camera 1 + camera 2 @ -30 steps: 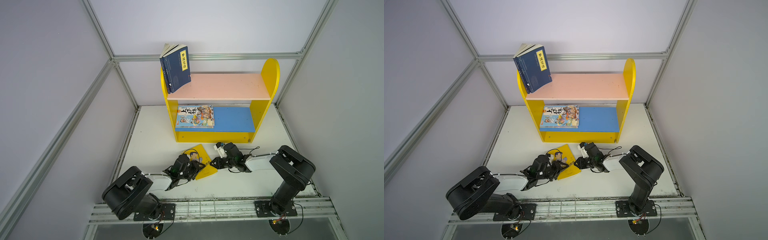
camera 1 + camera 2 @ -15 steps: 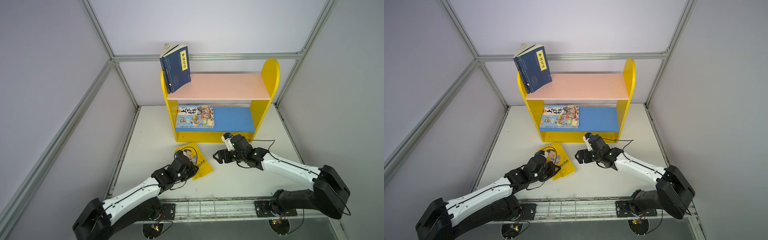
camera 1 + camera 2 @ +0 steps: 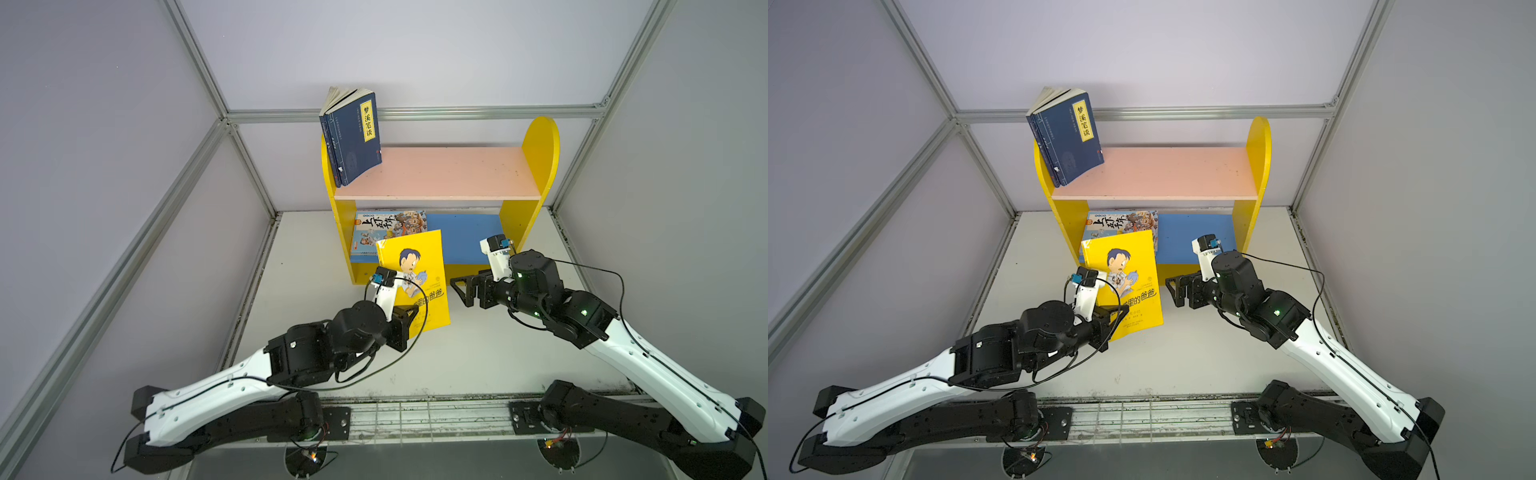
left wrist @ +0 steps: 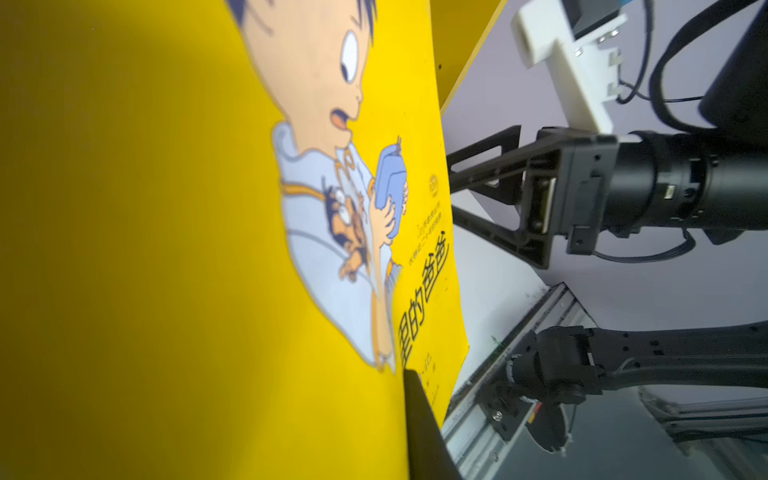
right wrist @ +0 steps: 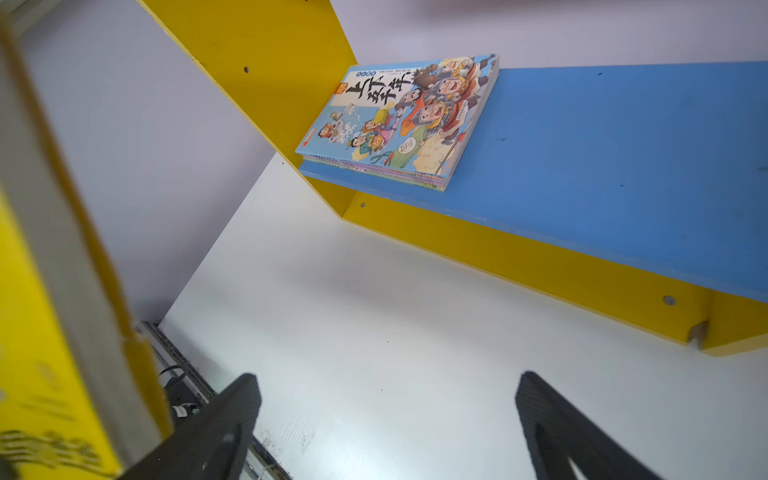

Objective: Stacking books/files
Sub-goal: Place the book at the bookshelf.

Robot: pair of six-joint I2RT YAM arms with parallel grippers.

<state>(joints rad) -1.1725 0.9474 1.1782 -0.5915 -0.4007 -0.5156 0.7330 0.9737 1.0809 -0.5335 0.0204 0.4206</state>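
yellow cartoon-boy book upright, lower corner pinched by left claw, right claw spread, just beside

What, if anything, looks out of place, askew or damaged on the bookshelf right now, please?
The navy books at the left end of the pink top shelf stand tilted, their pages splayed open at the top. The yellow front lip also shows a small chip.

White-shelled left arm and right arm carry matte black motor joints, looping black cables, tiny green lights
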